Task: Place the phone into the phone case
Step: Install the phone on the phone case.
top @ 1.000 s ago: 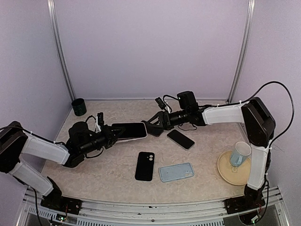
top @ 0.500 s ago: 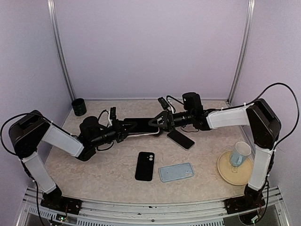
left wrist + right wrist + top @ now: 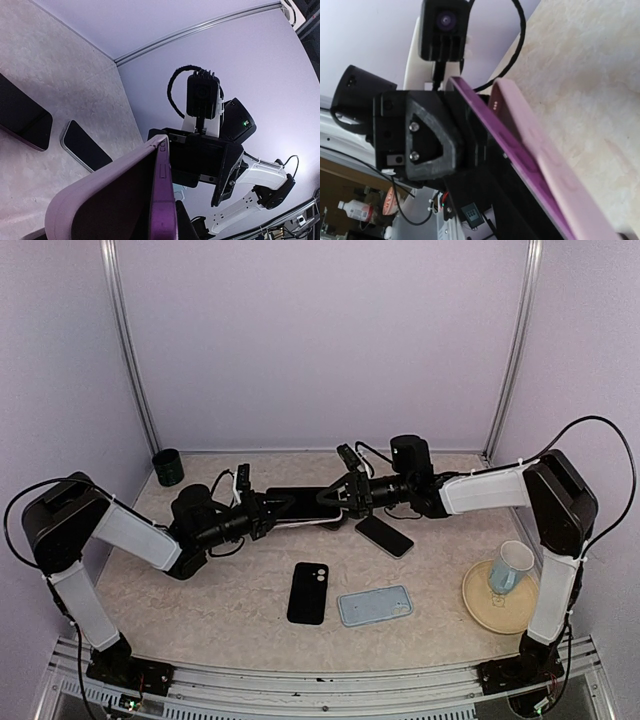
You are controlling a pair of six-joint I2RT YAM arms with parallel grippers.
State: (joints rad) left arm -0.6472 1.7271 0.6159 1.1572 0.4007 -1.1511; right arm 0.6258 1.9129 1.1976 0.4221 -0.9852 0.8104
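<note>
I get soft, even light from above, with only faint shadows on the worktop (image 3: 200, 610). The top view is sharp. Both wrist views curve at the edges, and the phone (image 3: 164, 200) right at the lens is blurred.

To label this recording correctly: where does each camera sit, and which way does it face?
Top external: above, behind the bases, looking down at the beige speckled table; both arms, left gripper and right gripper show.
Left wrist: on the left arm, facing the right gripper along the purple phone; own fingers unclear.
Right wrist: on the right arm, facing the left gripper along that phone; own fingers unclear.
Shared: both wrist views show phone, pale pink soft case, the other arm's camera.
</note>
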